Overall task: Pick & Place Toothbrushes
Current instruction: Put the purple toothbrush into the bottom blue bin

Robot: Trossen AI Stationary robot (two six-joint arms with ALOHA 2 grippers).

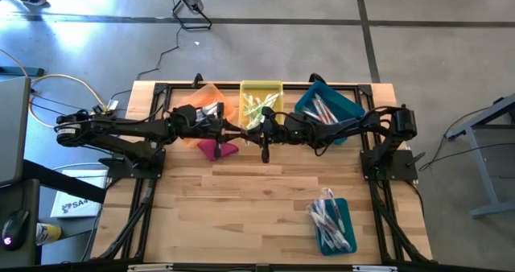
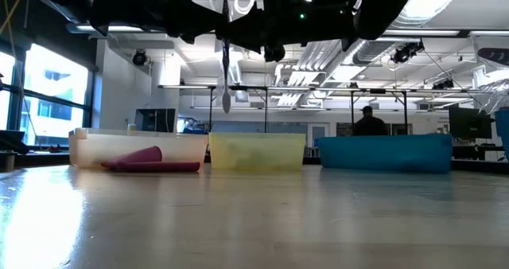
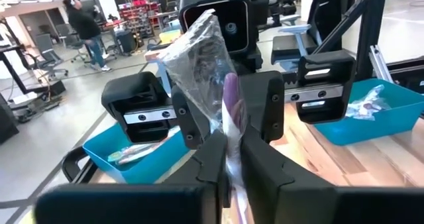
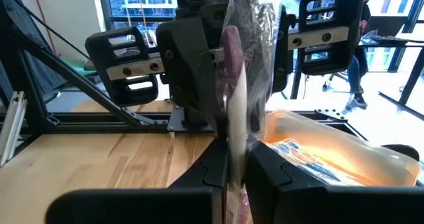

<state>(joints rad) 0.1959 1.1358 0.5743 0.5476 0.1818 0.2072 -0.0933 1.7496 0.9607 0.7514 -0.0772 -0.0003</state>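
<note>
The wooden table (image 1: 241,199) stands in a big bright room with a grey floor. On it sit the orange bin (image 1: 211,103), yellow bin (image 1: 261,91) and blue bin (image 1: 342,105). Above them, the left gripper (image 3: 228,154) and right gripper (image 4: 237,159) both pinch one wrapped toothbrush (image 2: 226,58). It hangs straight up and down.

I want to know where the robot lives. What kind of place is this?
Probably a big robotics lab or workshop: a wooden table with sorting bins, long ceiling lights, and workbenches with a person behind.
</note>
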